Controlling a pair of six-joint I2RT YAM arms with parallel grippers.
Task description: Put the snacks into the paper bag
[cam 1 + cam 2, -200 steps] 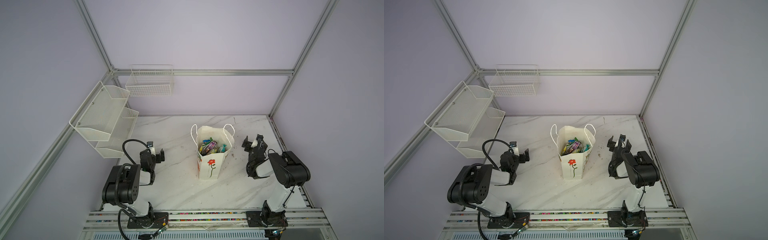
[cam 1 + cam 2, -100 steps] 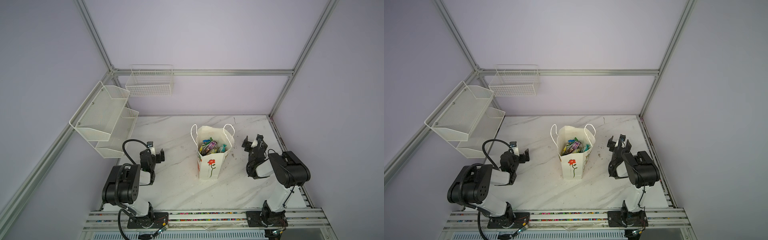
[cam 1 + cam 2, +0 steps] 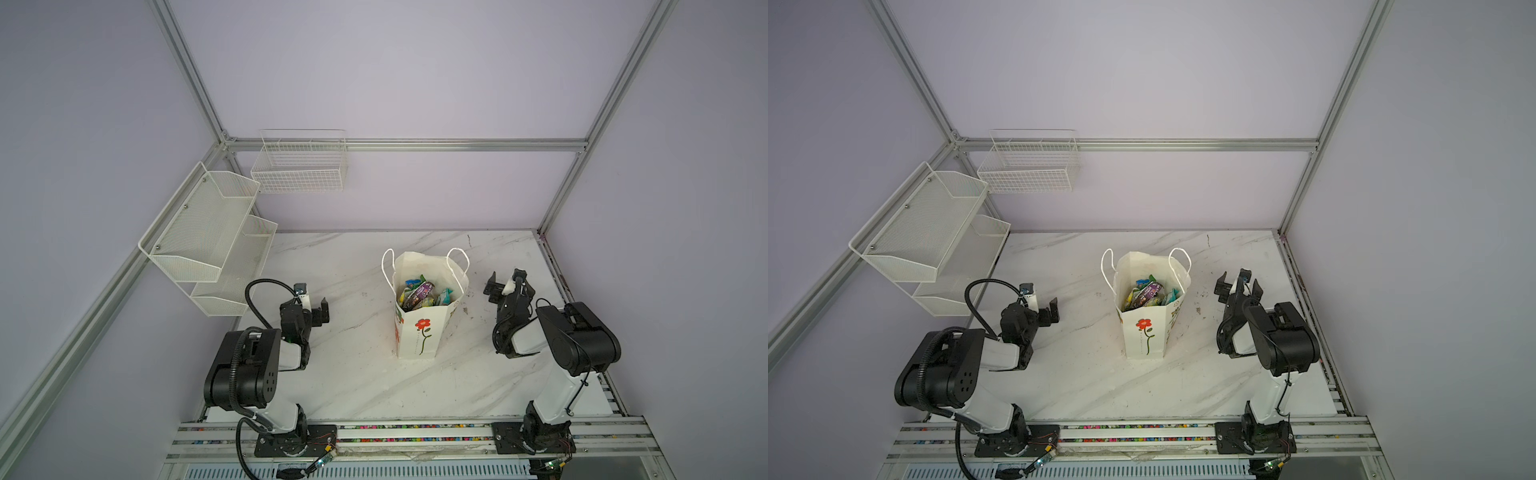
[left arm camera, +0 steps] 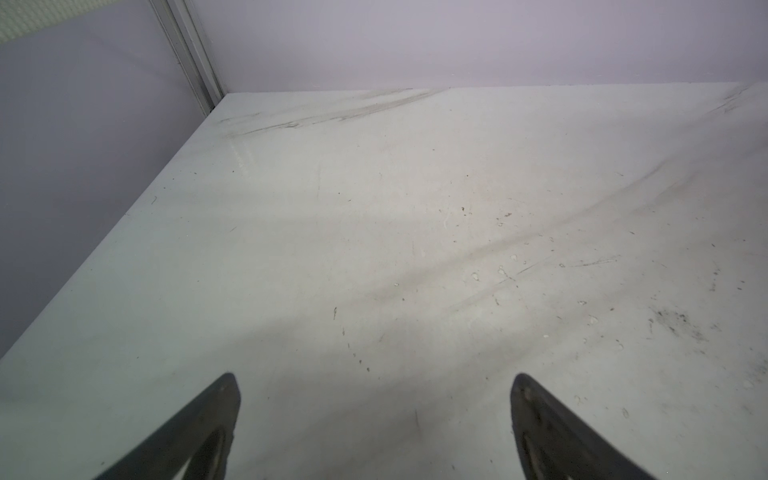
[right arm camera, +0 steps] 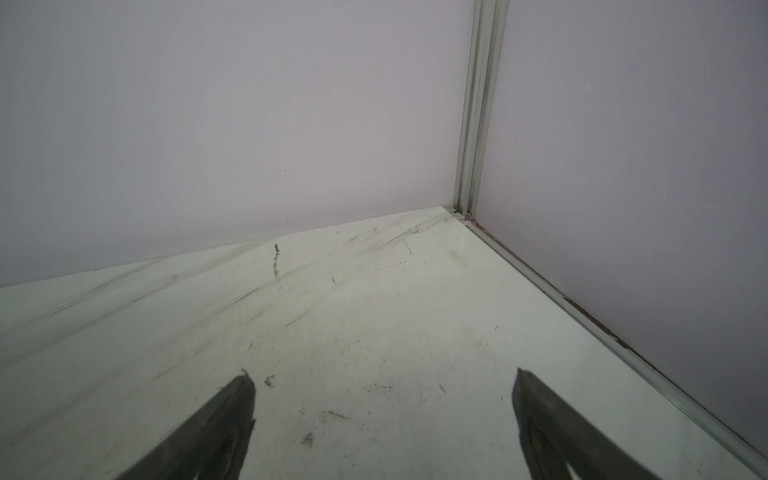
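Note:
The white paper bag, with a red flower print and cord handles, stands upright mid-table in both top views. Several glossy snacks fill its open mouth. My left gripper rests low to the left of the bag, open and empty. My right gripper sits to the bag's right, also open and empty. In the left wrist view the left gripper shows only bare marble between its jaws. The right gripper likewise faces bare marble. No snack lies loose on the table.
A two-tier white mesh shelf hangs on the left wall and a white wire basket on the back wall. Aluminium frame posts mark the corners. A metal rail runs along the table's front edge.

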